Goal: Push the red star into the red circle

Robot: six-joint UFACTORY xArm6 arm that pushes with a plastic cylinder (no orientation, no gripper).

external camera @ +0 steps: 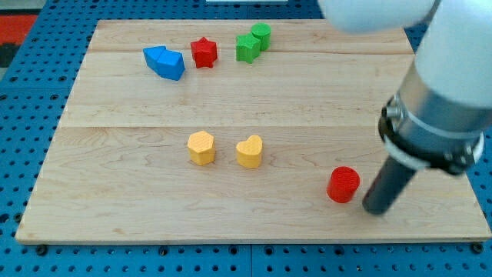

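The red star (204, 52) sits near the view's top, left of centre, on the wooden board (138, 154). The red circle (343, 185) is a short red cylinder at the lower right. My tip (376, 209) is on the board just right of the red circle and slightly below it, a small gap apart. The tip is far from the red star, which lies up and to the left across the board.
Two blue blocks (164, 61) lie together left of the red star. A green star (247, 48) and a green cylinder (261, 35) stand right of it. A yellow hexagon (201, 148) and a yellow heart (249, 151) sit mid-board. The arm's white body (446, 85) overhangs the right side.
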